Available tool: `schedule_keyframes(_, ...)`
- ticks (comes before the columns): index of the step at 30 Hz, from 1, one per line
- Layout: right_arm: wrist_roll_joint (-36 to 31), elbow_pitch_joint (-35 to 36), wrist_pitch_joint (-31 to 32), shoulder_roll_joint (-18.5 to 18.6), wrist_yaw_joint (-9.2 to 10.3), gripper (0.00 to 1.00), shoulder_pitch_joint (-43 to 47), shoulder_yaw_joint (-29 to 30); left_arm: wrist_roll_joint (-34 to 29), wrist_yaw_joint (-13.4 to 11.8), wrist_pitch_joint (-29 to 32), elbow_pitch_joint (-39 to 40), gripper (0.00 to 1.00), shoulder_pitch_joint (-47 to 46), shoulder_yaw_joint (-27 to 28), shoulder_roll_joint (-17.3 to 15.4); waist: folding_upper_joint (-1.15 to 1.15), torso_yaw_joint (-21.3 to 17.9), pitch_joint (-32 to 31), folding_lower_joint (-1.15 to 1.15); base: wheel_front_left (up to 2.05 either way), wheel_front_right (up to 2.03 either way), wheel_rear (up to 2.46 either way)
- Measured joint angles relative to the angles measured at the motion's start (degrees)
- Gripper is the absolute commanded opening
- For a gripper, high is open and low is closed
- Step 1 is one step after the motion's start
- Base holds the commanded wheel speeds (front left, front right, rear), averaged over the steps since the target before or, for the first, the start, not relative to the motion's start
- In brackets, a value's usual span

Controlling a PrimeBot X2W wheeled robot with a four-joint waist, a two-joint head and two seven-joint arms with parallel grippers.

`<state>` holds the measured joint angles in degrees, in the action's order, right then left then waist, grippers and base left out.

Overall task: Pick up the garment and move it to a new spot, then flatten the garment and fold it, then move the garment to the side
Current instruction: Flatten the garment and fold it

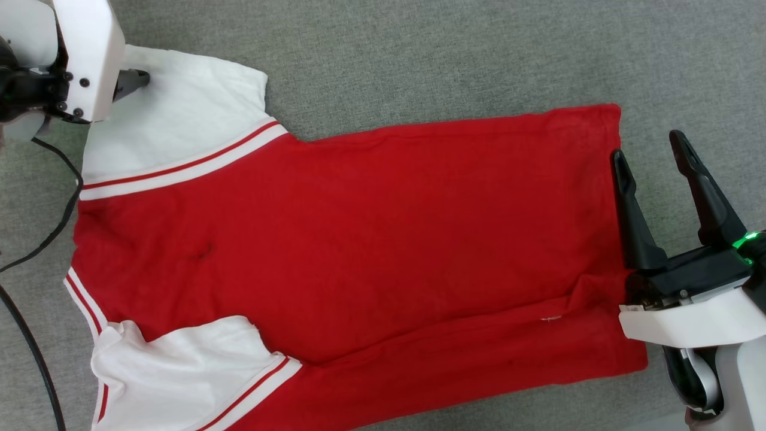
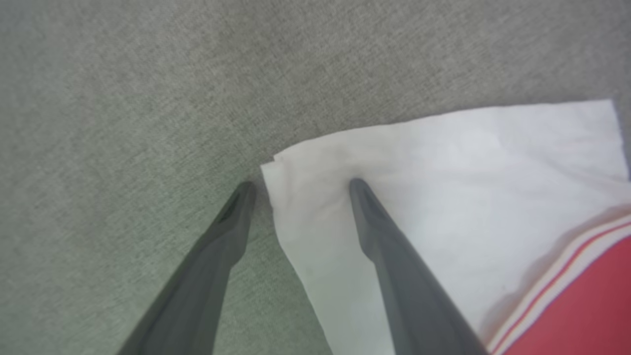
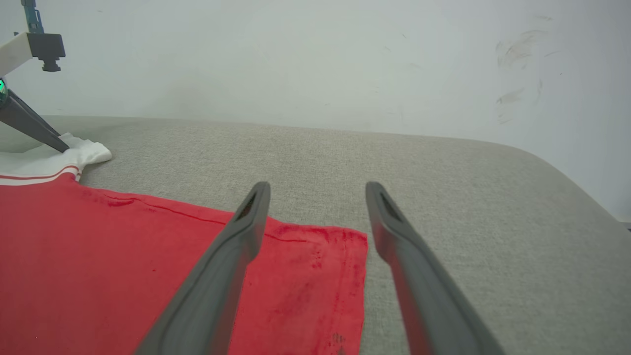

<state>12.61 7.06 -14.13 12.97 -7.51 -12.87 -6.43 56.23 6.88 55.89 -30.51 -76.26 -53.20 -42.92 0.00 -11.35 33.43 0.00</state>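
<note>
You see the garment (image 1: 359, 239) spread flat on the grey padded surface (image 1: 419, 54), its long axis running arm to arm: the sleeves lie toward your left gripper (image 2: 300, 187), whose wide jaws straddle a white sleeve corner, and the hem lies beside your wide-open right gripper (image 1: 649, 146), with a black cable (image 1: 54, 197) trailing at the left.

The left gripper (image 2: 301, 183) rises from the bottom edge, its two dark fingers (image 2: 394, 266) spread wide apart. The left-hand tip sits over the grey fabric surface (image 2: 123, 98); the right-hand tip rests on the garment (image 2: 468, 222), just inside the white sleeve's corner at frame centre. Striped trim (image 2: 557, 276) and red cloth fill the lower right corner.
</note>
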Motion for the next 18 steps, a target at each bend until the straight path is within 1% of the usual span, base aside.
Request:
schedule_keyframes(1,0.0,-0.2,0.0,0.0,0.00,1.00,-0.2,0.0,0.5,0.0,0.0,-0.2,0.88,0.0,-0.1,0.1,0.00,0.0,-0.1,0.00,0.00,0.00,0.00)
schedule_keyframes(2,0.0,-0.4,0.0,0.1,0.00,1.00,-0.2,0.0,0.9,0.1,-0.1,-0.3,0.21,0.0,-0.2,0.2,0.00,0.0,-0.2,0.00,0.00,0.00,0.00)
schedule_keyframes(3,-0.1,-0.7,-0.1,0.2,0.00,1.00,-0.4,-0.1,0.9,0.2,-0.2,-0.4,0.00,0.0,-0.4,0.2,0.00,0.0,-0.4,0.00,0.00,0.00,0.00)
schedule_keyframes(6,-0.2,-1.5,0.2,1.2,0.00,1.00,-1.8,-0.5,0.9,0.4,-1.3,-0.3,0.00,0.1,-1.4,0.3,0.00,0.0,-1.3,0.00,0.00,0.00,0.00)
schedule_keyframes(8,-0.5,-2.0,1.7,2.4,0.00,1.00,-2.7,-0.4,1.0,0.5,-2.6,-0.5,0.00,0.4,-1.6,0.6,0.00,0.2,-2.2,0.00,0.00,0.00,0.00)
schedule_keyframes(12,-1.1,-2.2,5.3,6.3,0.00,1.00,-5.8,-0.7,1.8,0.5,-5.2,-0.3,0.00,0.9,-2.0,1.3,0.00,0.7,-4.8,0.00,0.00,0.00,0.00)
schedule_keyframes(15,-0.9,-2.0,9.9,10.0,0.00,1.00,-8.6,-2.0,2.0,0.5,-7.1,2.1,0.00,1.7,-3.8,1.2,0.00,1.4,-6.9,0.00,0.00,0.00,0.00)
schedule_keyframes(18,1.0,-2.0,16.9,14.2,0.00,1.00,-11.6,-3.7,2.6,0.5,-9.3,5.6,0.00,2.2,-5.5,0.8,0.00,2.4,-8.8,-0.01,0.00,0.00,0.00)
